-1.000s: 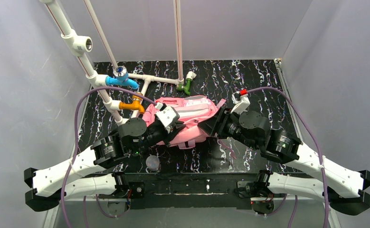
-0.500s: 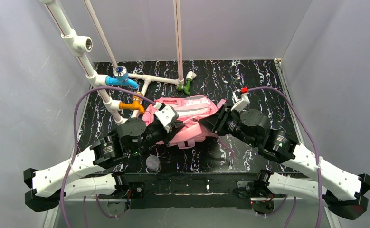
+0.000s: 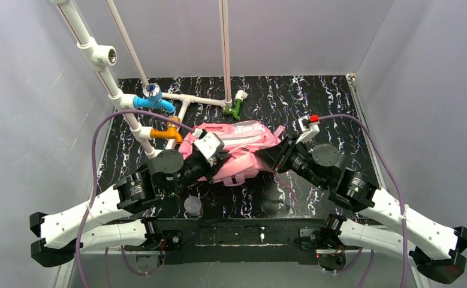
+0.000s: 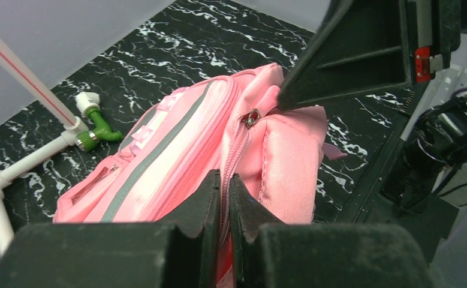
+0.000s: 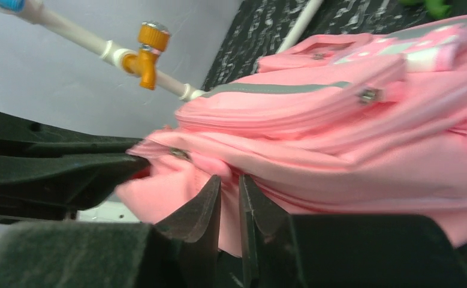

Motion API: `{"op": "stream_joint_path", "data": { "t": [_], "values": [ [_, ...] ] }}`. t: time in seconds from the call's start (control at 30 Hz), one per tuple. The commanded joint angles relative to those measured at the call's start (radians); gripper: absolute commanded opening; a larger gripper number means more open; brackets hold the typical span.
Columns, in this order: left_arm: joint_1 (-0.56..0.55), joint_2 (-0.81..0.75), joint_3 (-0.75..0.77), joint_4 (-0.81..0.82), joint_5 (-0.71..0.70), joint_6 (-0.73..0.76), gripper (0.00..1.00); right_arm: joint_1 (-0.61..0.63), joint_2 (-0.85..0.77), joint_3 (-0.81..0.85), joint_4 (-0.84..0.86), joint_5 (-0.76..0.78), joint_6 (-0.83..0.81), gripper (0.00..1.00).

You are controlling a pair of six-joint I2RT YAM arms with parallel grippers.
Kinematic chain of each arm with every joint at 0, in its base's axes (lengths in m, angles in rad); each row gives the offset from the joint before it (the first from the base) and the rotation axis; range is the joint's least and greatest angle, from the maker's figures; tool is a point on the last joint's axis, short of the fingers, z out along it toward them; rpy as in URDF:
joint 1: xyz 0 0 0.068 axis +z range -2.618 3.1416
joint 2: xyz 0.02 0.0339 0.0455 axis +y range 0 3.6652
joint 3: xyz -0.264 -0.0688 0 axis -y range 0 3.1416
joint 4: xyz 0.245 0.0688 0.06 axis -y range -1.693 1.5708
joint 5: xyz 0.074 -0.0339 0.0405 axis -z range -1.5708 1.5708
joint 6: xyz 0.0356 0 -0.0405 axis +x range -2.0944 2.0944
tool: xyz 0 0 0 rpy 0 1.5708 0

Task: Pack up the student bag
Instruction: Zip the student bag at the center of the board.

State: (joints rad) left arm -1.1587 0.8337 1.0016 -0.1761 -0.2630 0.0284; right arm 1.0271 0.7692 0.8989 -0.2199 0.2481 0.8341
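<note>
Table (image 3: 315,96): black slab veined white like marble, set between plain pale grey walls (image 3: 33,138).
Pipes (image 3: 198,101): white plastic tubes at the far left, with blue, orange and green fittings.
Backpack (image 3: 243,141): soft pink fabric with grey trim, lying mid-table between both arms.
Left hand (image 4: 223,186): clenched on the backpack's zip seam.
Right hand (image 5: 229,189): pinching pink backpack fabric, apparently; the view is blurred.

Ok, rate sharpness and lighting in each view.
Top external: sharp and evenly lit, only soft shadows on the table. Left wrist: the student bag is crisp, while the left gripper up close is dark and soft. Right wrist: slightly blurred throughout, with the right gripper nearly black.
</note>
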Motion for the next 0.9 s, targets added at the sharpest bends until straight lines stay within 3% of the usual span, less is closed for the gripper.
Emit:
{"op": "stream_joint_path", "data": {
  "t": [0.0,0.2,0.27,0.37,0.4,0.43,0.47,0.57,0.7,0.87],
  "values": [
    [0.002,-0.099,0.043,0.237,-0.225,0.063,0.0,-0.007,-0.089,-0.068,-0.01,0.179,-0.161,0.01],
    [0.002,-0.115,0.078,0.234,-0.3,0.181,0.0,-0.007,-0.22,-0.152,-0.18,0.422,-0.202,0.01],
    [0.002,-0.115,0.097,0.202,-0.232,0.173,0.0,-0.007,-0.248,-0.168,-0.12,0.353,-0.213,0.01],
    [0.002,-0.088,0.122,0.149,-0.147,0.11,0.0,-0.007,-0.222,-0.127,0.088,0.113,-0.109,0.01],
    [0.001,-0.08,0.122,0.146,-0.127,0.09,0.0,-0.007,-0.184,-0.099,0.147,0.042,-0.055,0.07],
    [0.002,-0.076,0.119,0.152,-0.117,0.077,0.0,-0.007,-0.148,-0.076,0.199,-0.021,-0.013,0.23],
    [0.002,-0.072,0.112,0.16,-0.115,0.065,0.0,-0.007,-0.115,-0.063,0.259,-0.08,0.008,0.31],
    [0.001,-0.071,0.092,0.197,-0.121,0.051,0.0,-0.007,-0.046,-0.082,0.397,-0.158,0.057,0.42],
    [0.002,-0.075,0.097,0.199,-0.117,0.044,0.0,-0.007,0.047,-0.105,0.533,-0.227,0.1,0.48],
    [0.001,-0.083,0.103,0.185,-0.103,0.033,0.0,-0.015,0.07,-0.116,0.556,-0.217,0.1,0.54]
  ]
}}
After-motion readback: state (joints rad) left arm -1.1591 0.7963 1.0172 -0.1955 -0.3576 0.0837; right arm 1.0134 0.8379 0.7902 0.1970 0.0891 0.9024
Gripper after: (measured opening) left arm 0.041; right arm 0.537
